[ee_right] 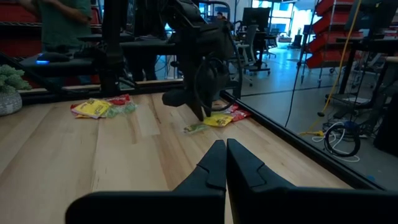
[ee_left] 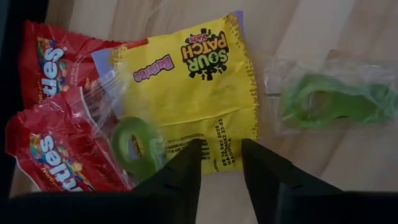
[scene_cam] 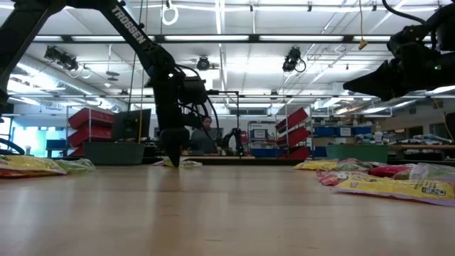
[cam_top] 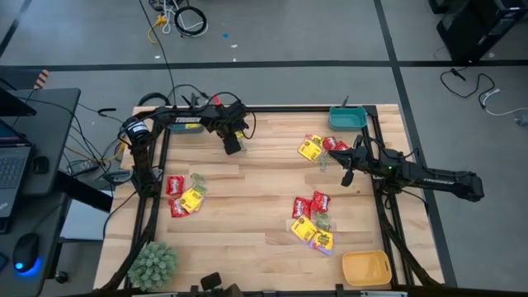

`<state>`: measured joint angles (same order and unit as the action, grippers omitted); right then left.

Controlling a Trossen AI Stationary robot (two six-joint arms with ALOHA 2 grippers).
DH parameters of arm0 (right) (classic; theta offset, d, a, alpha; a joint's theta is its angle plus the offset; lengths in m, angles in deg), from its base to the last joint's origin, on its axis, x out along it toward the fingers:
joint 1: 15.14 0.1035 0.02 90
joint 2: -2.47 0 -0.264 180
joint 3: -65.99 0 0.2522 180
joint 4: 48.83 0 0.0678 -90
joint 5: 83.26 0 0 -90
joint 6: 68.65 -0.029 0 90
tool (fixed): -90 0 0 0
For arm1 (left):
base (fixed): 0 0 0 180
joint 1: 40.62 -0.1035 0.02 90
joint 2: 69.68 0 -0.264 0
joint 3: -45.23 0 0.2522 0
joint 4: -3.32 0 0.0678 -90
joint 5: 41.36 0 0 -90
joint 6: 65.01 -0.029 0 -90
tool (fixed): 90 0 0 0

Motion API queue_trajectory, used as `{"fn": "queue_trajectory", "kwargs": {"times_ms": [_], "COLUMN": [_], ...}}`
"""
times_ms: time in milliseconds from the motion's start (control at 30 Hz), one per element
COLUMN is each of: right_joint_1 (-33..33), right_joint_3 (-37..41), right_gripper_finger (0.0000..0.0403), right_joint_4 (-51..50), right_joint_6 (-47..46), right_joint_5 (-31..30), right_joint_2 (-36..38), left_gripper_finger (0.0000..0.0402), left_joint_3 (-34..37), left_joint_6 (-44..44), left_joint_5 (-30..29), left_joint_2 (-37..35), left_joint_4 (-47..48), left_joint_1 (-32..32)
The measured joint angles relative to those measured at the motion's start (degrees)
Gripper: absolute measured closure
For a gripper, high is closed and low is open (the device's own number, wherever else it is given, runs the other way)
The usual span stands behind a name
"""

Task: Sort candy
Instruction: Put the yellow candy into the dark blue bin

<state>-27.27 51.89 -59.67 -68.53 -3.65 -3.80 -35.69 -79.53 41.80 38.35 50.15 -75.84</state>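
— Left wrist view first: how do we read the left gripper?

— We see its jaws parted and empty, poised over the near end of one yellow packet. That packet's long axis runs in line with the fingers, with the printed title at the far end.

— And around it?

— We count two red packets to one side, lying askew and partly under the yellow one. There are also two pale green packets: one ring rests on the red and yellow wrappers, and the other lies clear on the far side, long axis across the fingers.

— Where on the table?

— Near the edge that runs to the teal bin corner; from above the arm hides this heap.

— Other candy?

— We see three more heaps: one by the left edge, one beside the teal bin, and one nearer the yellow-orange bin. We cannot count those surely.

— The right gripper?

— Clenched on nothing, by the right edge.
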Motion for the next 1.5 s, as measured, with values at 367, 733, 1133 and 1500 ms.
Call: {"fn": "queue_trajectory", "kwargs": {"times_ms": [367, 733, 1133, 1500], "right_joint_1": [0.0, 0.0, 0.0, 0.0], "right_joint_3": [0.0, 0.0, 0.0, 0.0], "right_gripper_finger": [0.0403, 0.0403, 0.0403, 0.0403], "right_joint_4": [0.0, 0.0, 0.0, 0.0], "right_joint_6": [0.0, 0.0, 0.0, 0.0], "right_joint_5": [0.0, 0.0, 0.0, 0.0], "right_joint_2": [0.0, 0.0, 0.0, 0.0], "left_gripper_finger": [0.0397, 0.0401, 0.0401, 0.0401], "left_joint_3": [-1.0, -8.8, -9.4, -9.4], "left_joint_6": [-0.2, 0.8, 7.7, 5.0], "left_joint_5": [0.0, 14.5, 46.2, 22.4], "left_joint_2": [0.0, -2.3, -2.4, -2.4], "left_joint_4": [2.4, 7.1, 2.7, 5.8], "left_joint_1": [0.4, 2.0, -3.9, -4.5]}}
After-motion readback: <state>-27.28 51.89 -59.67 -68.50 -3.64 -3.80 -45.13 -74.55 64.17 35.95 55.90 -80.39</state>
